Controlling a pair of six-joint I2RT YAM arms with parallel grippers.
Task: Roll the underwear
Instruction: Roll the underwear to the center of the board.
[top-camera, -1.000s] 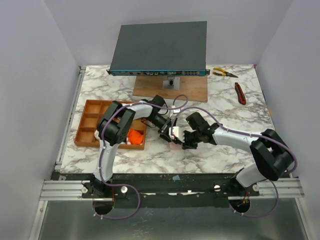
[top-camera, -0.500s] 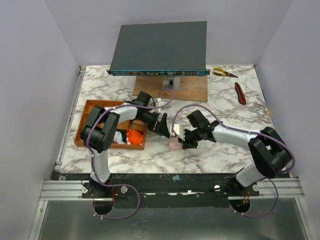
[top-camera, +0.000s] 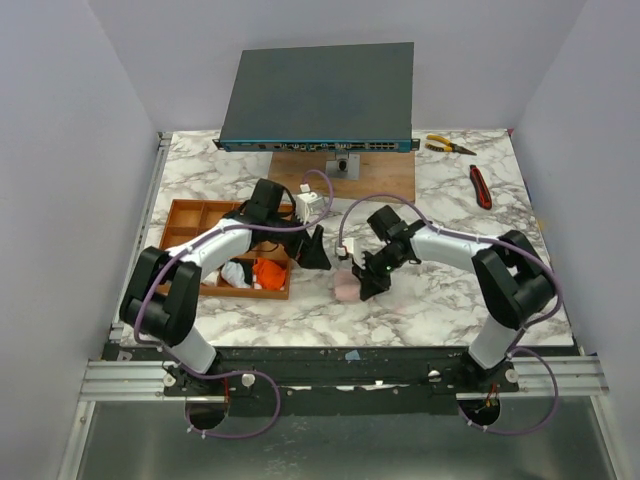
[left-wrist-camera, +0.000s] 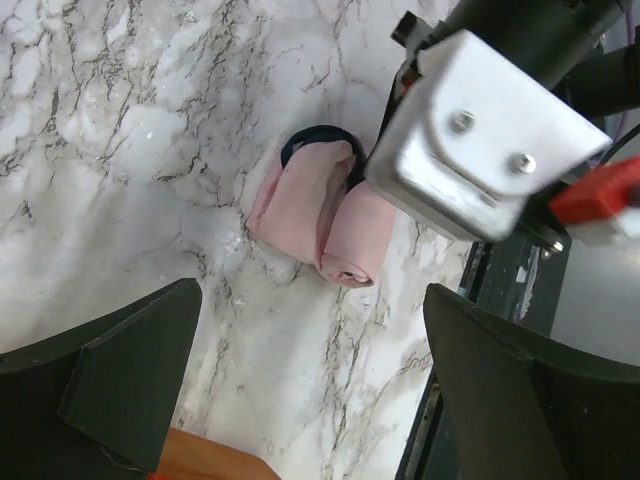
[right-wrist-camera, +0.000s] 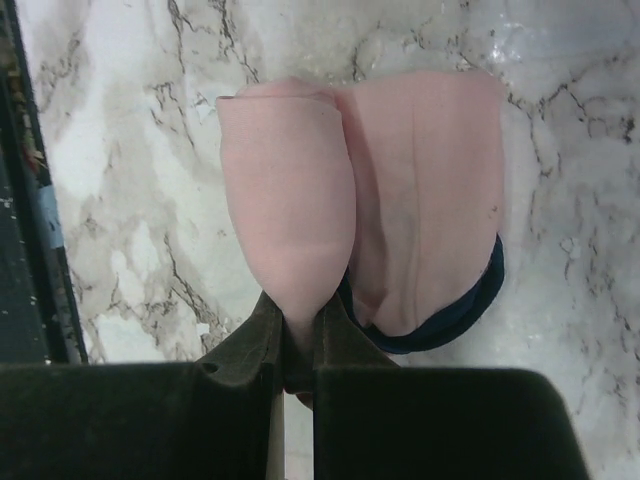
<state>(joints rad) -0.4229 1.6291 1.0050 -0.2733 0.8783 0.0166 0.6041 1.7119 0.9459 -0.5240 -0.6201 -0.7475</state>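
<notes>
A pale pink underwear with dark edging (top-camera: 346, 288) lies half rolled on the marble table; it also shows in the left wrist view (left-wrist-camera: 320, 215) and the right wrist view (right-wrist-camera: 400, 210). My right gripper (top-camera: 362, 282) is shut on the rolled end of it (right-wrist-camera: 292, 225). My left gripper (top-camera: 318, 252) is open and empty, a little left of the pink underwear and beside the tray (top-camera: 176, 212). In the tray lie an orange underwear (top-camera: 268, 271), a cream one (top-camera: 236, 273) and a black one (top-camera: 240, 284).
A grey network switch (top-camera: 320, 95) sits on a wooden board (top-camera: 385, 182) at the back. Yellow-handled pliers (top-camera: 446, 146) and a red tool (top-camera: 481, 187) lie at the back right.
My left arm has drawn back to the left, away from the pink underwear, and its gripper is still open. My right gripper still holds the rolled end.
</notes>
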